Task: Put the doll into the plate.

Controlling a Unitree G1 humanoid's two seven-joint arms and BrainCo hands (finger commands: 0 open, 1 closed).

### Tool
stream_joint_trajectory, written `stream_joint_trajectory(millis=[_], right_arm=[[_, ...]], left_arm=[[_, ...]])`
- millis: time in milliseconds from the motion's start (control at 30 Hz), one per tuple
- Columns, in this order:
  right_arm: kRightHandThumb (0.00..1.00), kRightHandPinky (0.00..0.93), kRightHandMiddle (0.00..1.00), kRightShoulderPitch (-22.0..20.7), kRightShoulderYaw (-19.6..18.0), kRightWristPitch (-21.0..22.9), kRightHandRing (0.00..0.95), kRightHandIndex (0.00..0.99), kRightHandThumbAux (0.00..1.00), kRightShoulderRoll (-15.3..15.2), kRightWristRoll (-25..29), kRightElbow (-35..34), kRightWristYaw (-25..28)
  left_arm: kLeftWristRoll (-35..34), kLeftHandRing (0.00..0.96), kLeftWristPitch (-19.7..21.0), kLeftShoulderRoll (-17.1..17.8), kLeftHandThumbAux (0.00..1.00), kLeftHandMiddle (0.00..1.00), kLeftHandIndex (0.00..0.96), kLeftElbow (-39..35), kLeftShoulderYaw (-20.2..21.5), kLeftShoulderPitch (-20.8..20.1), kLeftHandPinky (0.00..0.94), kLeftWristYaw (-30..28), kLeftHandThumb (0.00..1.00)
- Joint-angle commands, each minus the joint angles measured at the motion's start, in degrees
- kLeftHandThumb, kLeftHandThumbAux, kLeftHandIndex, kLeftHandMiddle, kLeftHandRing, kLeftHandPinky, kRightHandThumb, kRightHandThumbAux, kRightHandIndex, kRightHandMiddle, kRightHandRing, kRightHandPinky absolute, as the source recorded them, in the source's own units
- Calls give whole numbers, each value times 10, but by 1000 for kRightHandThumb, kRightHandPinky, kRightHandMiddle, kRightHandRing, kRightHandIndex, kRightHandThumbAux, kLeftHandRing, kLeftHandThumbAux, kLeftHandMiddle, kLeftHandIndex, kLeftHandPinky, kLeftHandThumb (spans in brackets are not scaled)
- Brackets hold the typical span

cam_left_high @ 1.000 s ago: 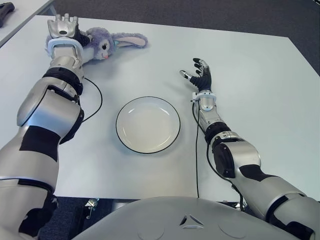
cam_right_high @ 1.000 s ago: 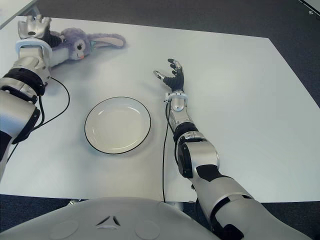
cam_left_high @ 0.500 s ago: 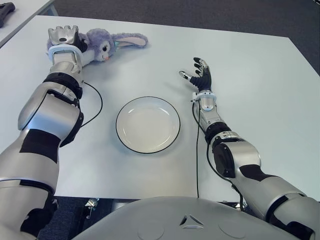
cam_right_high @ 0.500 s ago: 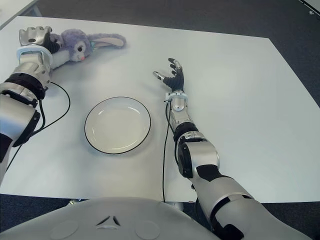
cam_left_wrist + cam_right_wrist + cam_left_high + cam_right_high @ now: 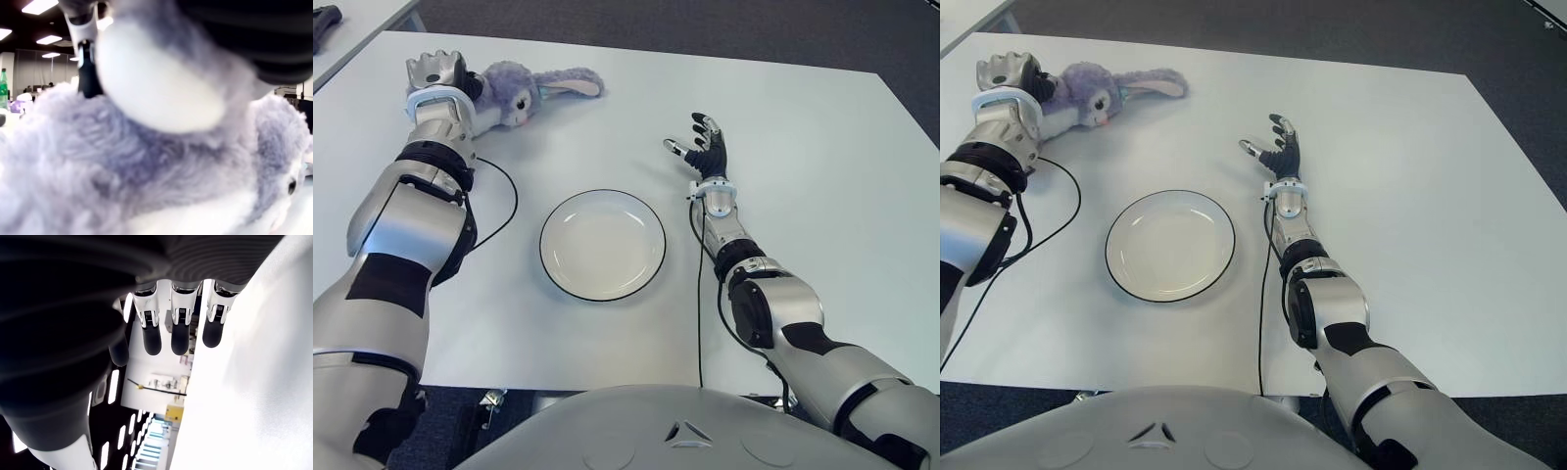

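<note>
The doll (image 5: 514,86), a purple plush rabbit with long ears, lies at the far left of the white table (image 5: 803,117). My left hand (image 5: 435,70) is on the rabbit's body with its fingers curled around it. In the left wrist view the doll's fur (image 5: 146,171) fills the picture, with one dark finger (image 5: 87,73) pressed into it. The white plate (image 5: 603,244) with a dark rim sits empty in the middle, nearer to me than the doll. My right hand (image 5: 703,145) shows to the right of the plate, fingers spread and holding nothing.
A black cable (image 5: 504,201) loops across the table between my left arm and the plate. Another cable (image 5: 697,294) runs along my right forearm. A dark object (image 5: 323,20) lies on a separate table at the far left. Dark floor lies beyond the far edge.
My left hand moved down a little and its fingers closed on the rabbit's body. The doll's head and ears shifted slightly. The right hand stayed still.
</note>
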Motion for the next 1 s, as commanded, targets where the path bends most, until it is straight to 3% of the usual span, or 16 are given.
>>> stream_joint_trajectory(millis=[33,467,567,600,633,667,733,867,1000], right_arm=[[67,99,125,123,-9,54,105,172,828,12,8,80,12],[102,119,138,122,-11,56,116,193,828,14,9,79,11],[104,124,142,122,-11,57,120,199,828,14,7,80,9],[104,124,142,122,-11,56,121,199,828,14,7,80,8],[105,126,142,123,-11,55,122,196,829,15,7,79,8],[105,126,142,123,-11,55,122,196,829,15,7,79,8],[106,126,142,123,-10,53,123,192,829,15,6,79,6],[93,111,137,123,-10,54,118,191,832,15,7,79,6],[89,119,137,122,-9,55,117,195,834,15,6,79,7]], left_arm=[[-19,255,-16,-28,674,323,440,7,16,55,268,1,727],[-31,242,-22,-94,685,312,434,-8,25,61,235,36,735],[-37,356,-33,-102,687,357,439,-14,29,62,480,31,740],[-38,360,-35,-106,687,359,440,-17,30,62,492,31,740],[-39,376,-37,-109,666,440,449,-19,30,63,536,32,824],[-40,380,-38,-110,661,460,452,-21,30,63,547,32,845],[-41,386,-45,-117,659,468,453,-33,30,69,551,37,852],[-42,313,-66,-120,660,465,453,-55,25,83,454,43,853],[-43,307,-89,-113,660,466,454,-89,21,109,441,44,854]])
